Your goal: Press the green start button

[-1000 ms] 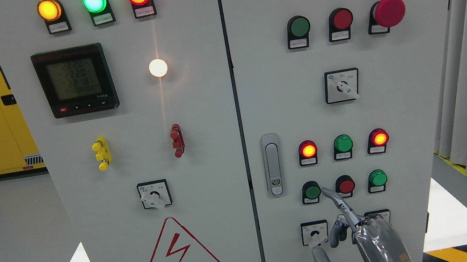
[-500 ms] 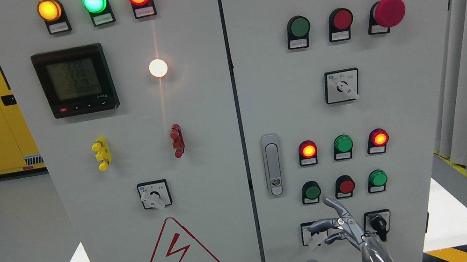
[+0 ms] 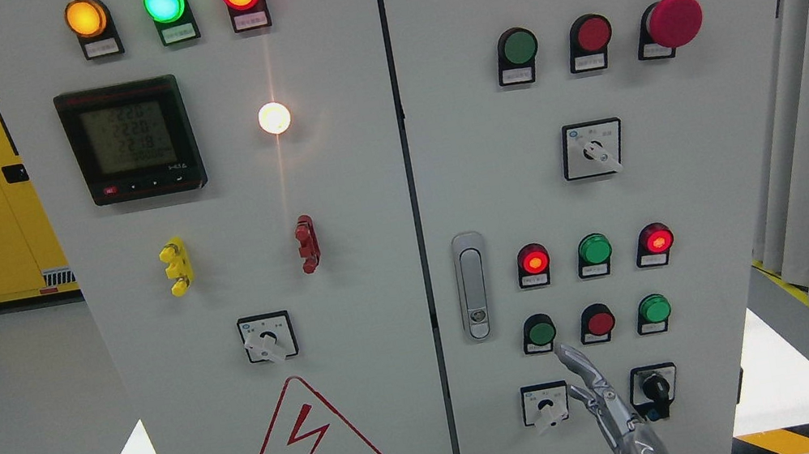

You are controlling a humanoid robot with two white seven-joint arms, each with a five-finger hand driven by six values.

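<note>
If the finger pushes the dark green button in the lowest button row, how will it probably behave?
The green button sits in a black collar on the rigid grey door, so it likely travels straight in, slightly. Its smooth domed cap may let the right hand fingertip slip off-centre.

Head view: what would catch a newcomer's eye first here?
Probably the bright white lamp glaring mid-left on the grey cabinet, with the row of lit orange, green and red lights above it. Next, the big red mushroom button at upper right. Low on the right door, the right hand points one finger up just below a green button.
</note>
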